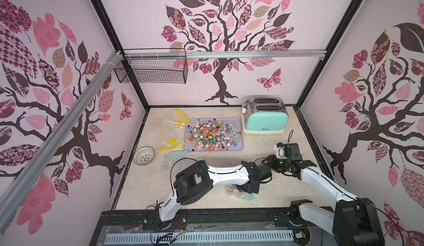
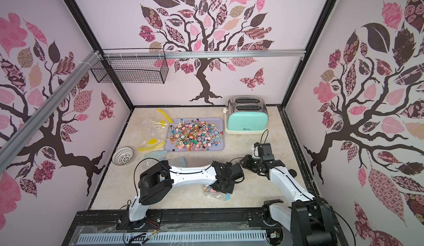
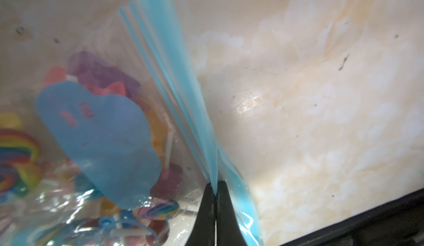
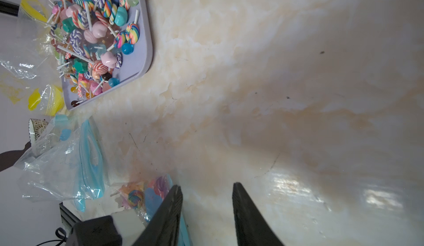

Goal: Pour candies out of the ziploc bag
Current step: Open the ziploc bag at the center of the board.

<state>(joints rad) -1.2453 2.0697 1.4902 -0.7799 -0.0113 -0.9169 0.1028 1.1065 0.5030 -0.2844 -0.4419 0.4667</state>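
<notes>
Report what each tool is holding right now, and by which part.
The left tool is shut on the ziploc bag, pinching its blue zip strip. The right tool is open and holds nothing.

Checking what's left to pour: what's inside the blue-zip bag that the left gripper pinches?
Candies: a blue cloud shape, a rainbow swirl, white sticks. Any beneath them are covered; the count is unclear.

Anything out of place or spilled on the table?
No spill seen: loose candies pile on the lavender rectangular tray. Odd bits: crumpled yellow-zip clear plastic bags lie against the tray's left edge, and a crumpled blue-zip bag lies beside them.
</notes>
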